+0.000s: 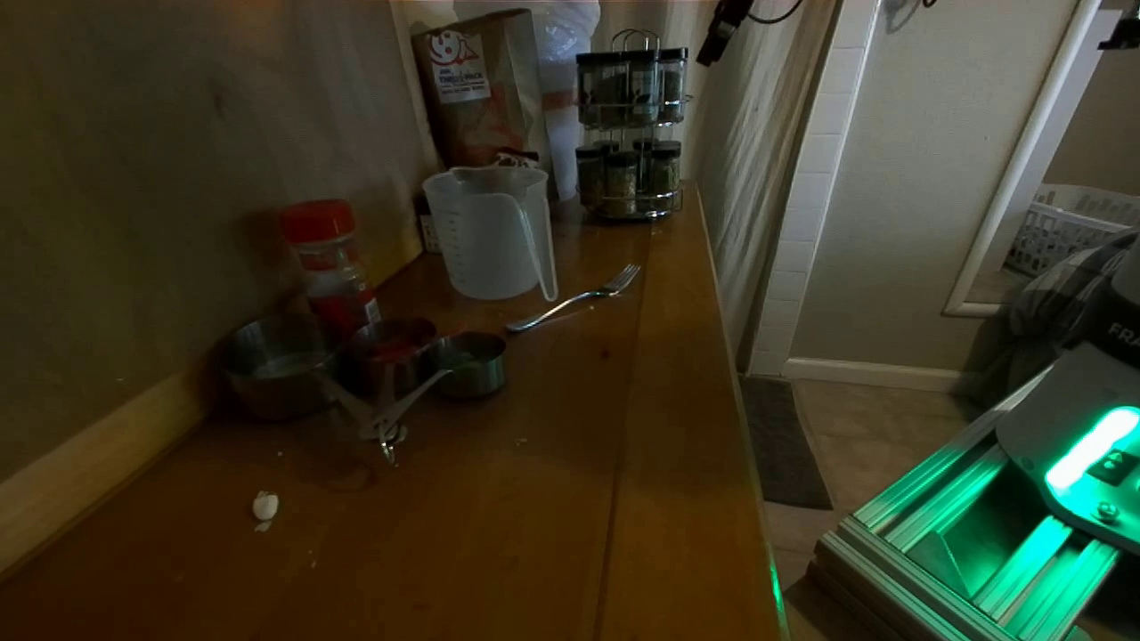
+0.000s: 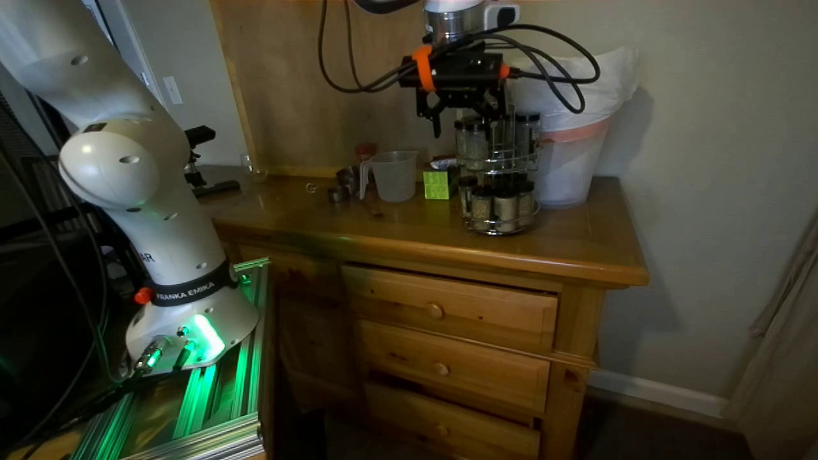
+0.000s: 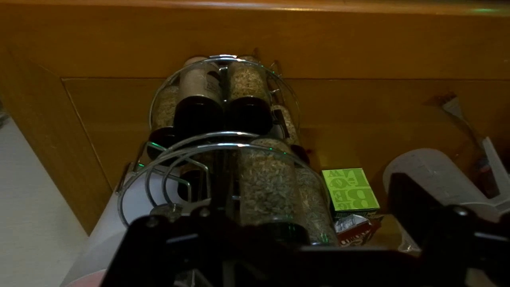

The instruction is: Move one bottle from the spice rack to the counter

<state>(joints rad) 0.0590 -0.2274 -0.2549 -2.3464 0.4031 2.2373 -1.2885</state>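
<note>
The tool [image 2: 465, 122] hung, its sides apart, near the top jars [image 3: 271, 185] of the spice rack [image 2: 501, 171] on the worktop [image 2: 581, 239]. The jars sat close, so a crooked grab could knock the next jar or tip the rack

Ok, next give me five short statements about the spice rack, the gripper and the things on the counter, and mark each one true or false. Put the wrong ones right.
1. The spice rack holds jars on both of its tiers. True.
2. The fork stands inside the translucent jug. False: the fork lies on the counter, outside the jug.
3. The jaws of the gripper stand apart. True.
4. In an exterior view, the green box shows between the jug and the spice rack. True.
5. The red-lidded container lies on its side. False: the red-lidded container stands upright.
</note>
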